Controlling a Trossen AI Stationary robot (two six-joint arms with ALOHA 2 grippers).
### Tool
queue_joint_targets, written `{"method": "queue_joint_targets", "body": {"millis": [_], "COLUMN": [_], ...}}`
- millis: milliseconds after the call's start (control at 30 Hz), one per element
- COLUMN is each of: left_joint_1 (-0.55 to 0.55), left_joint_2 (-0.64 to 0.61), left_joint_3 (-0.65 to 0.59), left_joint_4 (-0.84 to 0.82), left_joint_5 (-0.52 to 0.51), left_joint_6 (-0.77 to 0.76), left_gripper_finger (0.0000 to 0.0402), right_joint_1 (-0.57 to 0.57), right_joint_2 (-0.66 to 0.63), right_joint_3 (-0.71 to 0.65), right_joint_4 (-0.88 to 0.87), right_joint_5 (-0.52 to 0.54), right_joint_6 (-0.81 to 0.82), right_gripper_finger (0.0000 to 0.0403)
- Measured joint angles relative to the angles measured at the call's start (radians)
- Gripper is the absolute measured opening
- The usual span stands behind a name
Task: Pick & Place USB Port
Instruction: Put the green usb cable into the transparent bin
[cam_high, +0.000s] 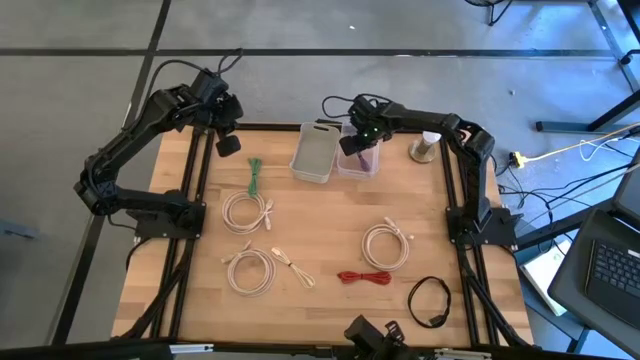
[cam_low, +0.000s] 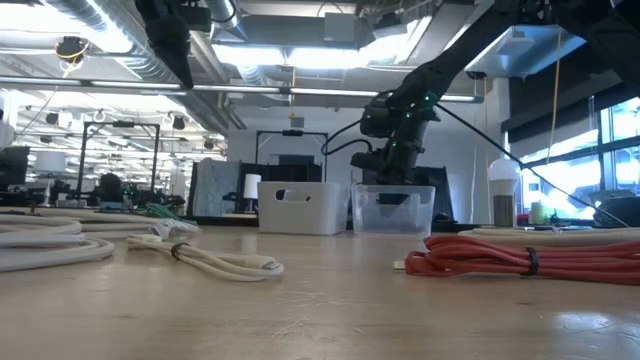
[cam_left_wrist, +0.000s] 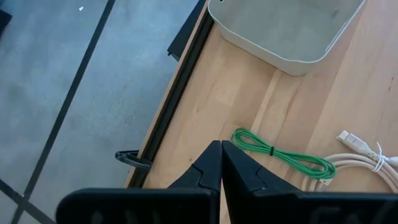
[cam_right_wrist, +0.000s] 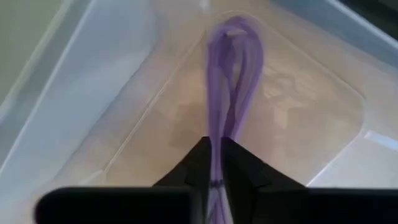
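Purple cable (cam_right_wrist: 231, 74) is what I have between the right gripper's (cam_right_wrist: 216, 163) fingers (cam_right_wrist: 245, 167): they are pinched on the lower end of the bundle, and the loop hangs out past the tips into the clear bin (cam_right_wrist: 323, 81). From overhead I see the right gripper (cam_high: 357, 143) poised over that clear bin (cam_high: 358, 165), which sits just beside the white bin (cam_high: 313, 152) at the far edge of the counter (cam_high: 330, 215). The low view shows the same gripper (cam_low: 392, 172) dipping toward the clear bin (cam_low: 392, 209) from above.

My left gripper (cam_left_wrist: 221, 163) has its fingers (cam_left_wrist: 242, 174) pressed together with nothing between them. It hangs above the counter on the other side of the white bin (cam_left_wrist: 286, 31), over a green cable (cam_left_wrist: 283, 155).

Closer to me than the bins lie three white cable coils (cam_high: 248, 211), a red cable (cam_high: 364, 277) and a black cable (cam_high: 429, 301), all well apart from the clear bin.
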Motion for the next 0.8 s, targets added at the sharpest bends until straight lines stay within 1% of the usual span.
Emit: {"method": "queue_joint_targets", "body": {"millis": [233,333,433,533,667,800], "left_joint_1": [0.000,0.000,0.000,0.000,0.000,0.000], "left_joint_2": [0.000,0.000,0.000,0.000,0.000,0.000], "left_joint_3": [0.000,0.000,0.000,0.000,0.000,0.000], "left_joint_4": [0.000,0.000,-0.010,-0.023,-0.024,-0.039], "left_joint_5": [0.000,0.000,-0.001,-0.003,-0.009,-0.008], "left_joint_6": [0.000,0.000,0.000,0.000,-0.016,-0.083], "left_gripper_finger": [0.0003,0.0001,0.0002,0.0003,0.0001,0.0004], "right_joint_1": [0.006,0.006,0.006,0.013,0.028,0.041], "right_joint_2": [0.000,-0.002,-0.020,-0.061,-0.155,-0.272], "right_joint_3": [0.000,0.000,0.009,0.022,0.042,0.062], "right_joint_4": [0.025,0.016,-0.026,-0.066,-0.077,-0.104], "right_joint_5": [0.005,0.008,0.012,0.058,0.122,0.126], "right_joint_6": [-0.031,-0.032,-0.036,-0.048,-0.089,-0.119], "right_gripper_finger": [0.0114,0.0130,0.0131,0.0122,0.0106,0.0096]}}
